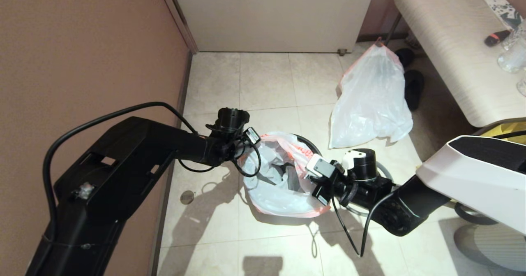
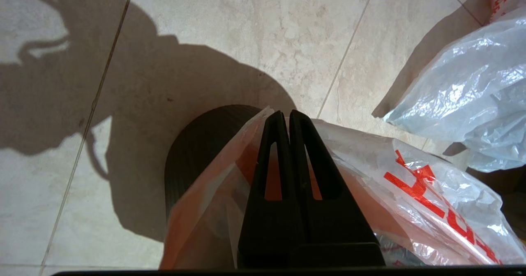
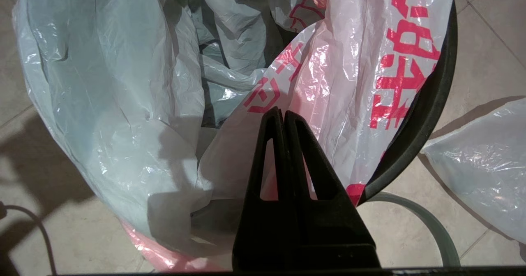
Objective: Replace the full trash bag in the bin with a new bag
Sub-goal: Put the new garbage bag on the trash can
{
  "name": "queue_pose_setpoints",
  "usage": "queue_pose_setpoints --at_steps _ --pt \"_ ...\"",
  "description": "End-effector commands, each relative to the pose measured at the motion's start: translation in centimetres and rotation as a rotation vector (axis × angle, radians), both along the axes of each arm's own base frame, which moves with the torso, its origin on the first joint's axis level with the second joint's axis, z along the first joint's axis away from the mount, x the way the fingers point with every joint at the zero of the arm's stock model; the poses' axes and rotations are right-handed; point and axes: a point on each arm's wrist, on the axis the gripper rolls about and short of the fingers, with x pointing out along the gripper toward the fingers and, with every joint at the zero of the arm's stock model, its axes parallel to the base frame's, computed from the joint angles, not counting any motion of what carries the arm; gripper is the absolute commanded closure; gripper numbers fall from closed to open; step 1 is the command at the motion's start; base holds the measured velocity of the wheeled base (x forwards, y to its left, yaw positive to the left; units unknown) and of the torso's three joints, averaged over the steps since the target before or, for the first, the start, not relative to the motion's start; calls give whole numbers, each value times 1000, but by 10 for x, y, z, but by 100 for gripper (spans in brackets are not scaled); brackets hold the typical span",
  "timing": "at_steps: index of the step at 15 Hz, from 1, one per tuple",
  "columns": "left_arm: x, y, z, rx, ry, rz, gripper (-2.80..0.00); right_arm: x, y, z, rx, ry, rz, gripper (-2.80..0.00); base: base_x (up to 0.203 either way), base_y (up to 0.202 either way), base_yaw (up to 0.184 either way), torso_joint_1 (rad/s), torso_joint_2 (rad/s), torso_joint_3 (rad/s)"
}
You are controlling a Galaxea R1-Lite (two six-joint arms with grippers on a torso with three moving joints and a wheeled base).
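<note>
New bag (image 1: 273, 177) — draped in and over the bin (image 1: 309, 143) on the tiled floor (image 1: 263, 86), mouth spread between both arms. Left end effector (image 2: 286, 115): fingers pressed together, pinching the orange-red hem at the bin's left rim. Right end effector (image 3: 280, 113): likewise closed on the lettered hem at the near right rim. Grey ring (image 3: 427, 218) — on the floor beside the bin. Full trash bag (image 1: 372, 99): on the floor, well behind, near the counter (image 1: 452, 41).

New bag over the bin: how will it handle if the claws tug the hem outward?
The new bag is probably floppy: it sags in creases inside the bin. Likely light and slippery, since the film is thin and glossy. It may slip off the rim, as the grey ring lies loose.
</note>
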Motion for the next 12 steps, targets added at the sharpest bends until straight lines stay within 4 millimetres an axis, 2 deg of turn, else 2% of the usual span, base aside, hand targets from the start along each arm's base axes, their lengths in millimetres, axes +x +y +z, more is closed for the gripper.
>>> queue_pose_setpoints --at_steps 1,4,6,8,9,10,11,12 --pt "5 0 -10 0 5 7 0 7 2 -10 -18 -2 -34 0 0 0 0 0 0 0" --pt "7 7 7 -10 -32 17 0 7 2 -8 -48 -30 -83 0 0 0 0 0 0 0" --pt "5 8 15 -15 -44 18 0 7 1 7 -29 -75 -95 0 0 0 0 0 0 0" --pt "1 -1 24 -24 -60 -15 0 11 -7 20 -3 -112 -114 0 0 0 0 0 0 0" --pt "3 -4 22 -5 -57 -34 0 15 -9 20 5 -110 -122 0 0 0 0 0 0 0" --pt "5 -5 13 35 -35 -49 0 17 -7 10 6 -79 -124 0 0 0 0 0 0 0" --pt "4 -4 19 40 -41 -50 0 12 0 6 3 -71 -110 0 0 0 0 0 0 0" --pt "1 -4 29 37 -57 -52 0 8 5 13 17 -94 -98 0 0 0 0 0 0 0"
